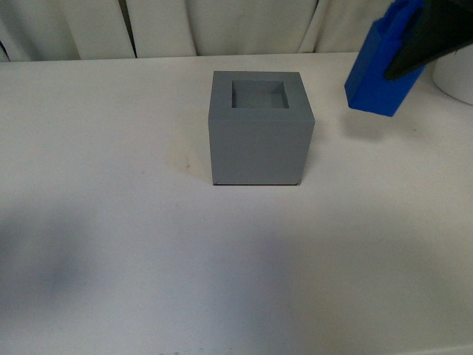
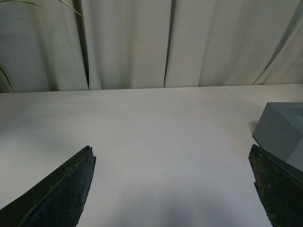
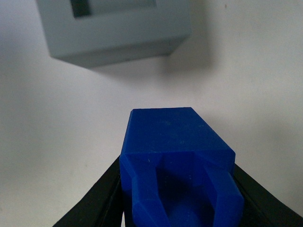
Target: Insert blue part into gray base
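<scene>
The right end effector [image 3: 176,163] was clenched on the blue part [image 1: 377,70], one dark finger [image 1: 425,44] crossing its upper end in the front view. From the wrist camera both fingers pressed against opposite sides of the block, near the bevelled end with the loop handle. The blue part hung in the air, tilted, its lower end clear of the white counter [image 1: 111,222] and a faint shadow lying beneath it. It was off to the right of the gray base [image 1: 259,133] and a little farther back, near it but not touching.

The gray base sat flat on the counter near the middle, the square recess [image 1: 259,95] in its top face turned upward.

The left end effector [image 2: 171,151] was released, its two dark fingers spread wide over bare counter with nothing between them; a corner of the gray base showed beside one finger [image 2: 277,189]. Pale curtains [image 1: 162,26] hung behind the counter.
</scene>
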{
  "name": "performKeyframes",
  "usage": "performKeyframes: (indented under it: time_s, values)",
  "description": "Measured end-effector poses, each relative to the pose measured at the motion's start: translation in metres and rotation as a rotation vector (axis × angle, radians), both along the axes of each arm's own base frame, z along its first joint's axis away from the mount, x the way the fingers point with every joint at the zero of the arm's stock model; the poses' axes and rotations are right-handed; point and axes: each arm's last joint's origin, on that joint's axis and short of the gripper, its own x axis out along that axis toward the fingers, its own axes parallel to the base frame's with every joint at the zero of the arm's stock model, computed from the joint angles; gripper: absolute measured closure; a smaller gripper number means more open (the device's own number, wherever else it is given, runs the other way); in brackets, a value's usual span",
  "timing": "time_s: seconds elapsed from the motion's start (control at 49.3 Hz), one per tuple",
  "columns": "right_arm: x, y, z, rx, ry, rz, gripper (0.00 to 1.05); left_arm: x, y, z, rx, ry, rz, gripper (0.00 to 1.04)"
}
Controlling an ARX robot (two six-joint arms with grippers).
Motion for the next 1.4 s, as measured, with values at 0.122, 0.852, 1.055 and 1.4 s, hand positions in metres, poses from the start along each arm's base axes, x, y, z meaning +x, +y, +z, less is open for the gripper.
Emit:
performKeyframes:
  time_s: [0.122, 0.852, 1.055, 1.4]
  values:
    - [-0.011, 0.021, 0.018, 0.028, -0.016, 0.04, 0.57, 0.0, 0.0, 0.0, 0.0, 0.0, 0.0, 0.06]
    - [-0.026, 0.084, 0.022, 0.011, -0.046, 0.086, 0.57, 0.0, 0.0, 0.0, 0.0, 0.0, 0.0, 0.06]
    - [-0.024, 0.091, 0.018, 0.017, -0.054, 0.08, 0.57, 0.0, 0.0, 0.0, 0.0, 0.0, 0.0, 0.06]
    - [-0.023, 0.094, 0.011, 0.012, -0.042, 0.08, 0.57, 0.0, 0.0, 0.0, 0.0, 0.0, 0.0, 0.06]
